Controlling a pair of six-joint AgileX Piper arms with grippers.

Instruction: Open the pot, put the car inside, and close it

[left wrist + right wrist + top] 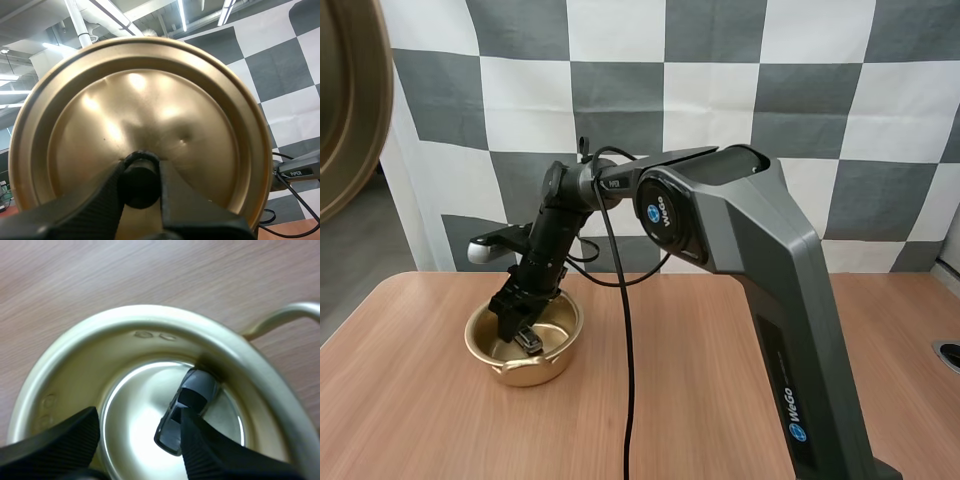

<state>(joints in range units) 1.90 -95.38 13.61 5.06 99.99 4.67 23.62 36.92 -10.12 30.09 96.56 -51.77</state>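
Observation:
The gold pot (558, 368) stands lidless on the table's left side, its handle (488, 250) pointing to the front. A small dark toy car (187, 407) lies on the pot's floor (135, 415), leaning against the wall. My right gripper (517, 320) reaches down into the pot and is open (140, 440); the car rests beside one finger (210, 450), not pinched. The gold lid (345, 100) hangs high above the table's left edge. My left gripper (140, 167) is shut on the lid's black knob (139, 186), with the lid (140, 115) facing the camera.
The right arm's grey body (760, 280) slants across the middle of the table from the front right. Bare wooden tabletop (420, 420) lies in front of the pot and to its right. The pot's curved handle (290, 315) sticks out past the rim.

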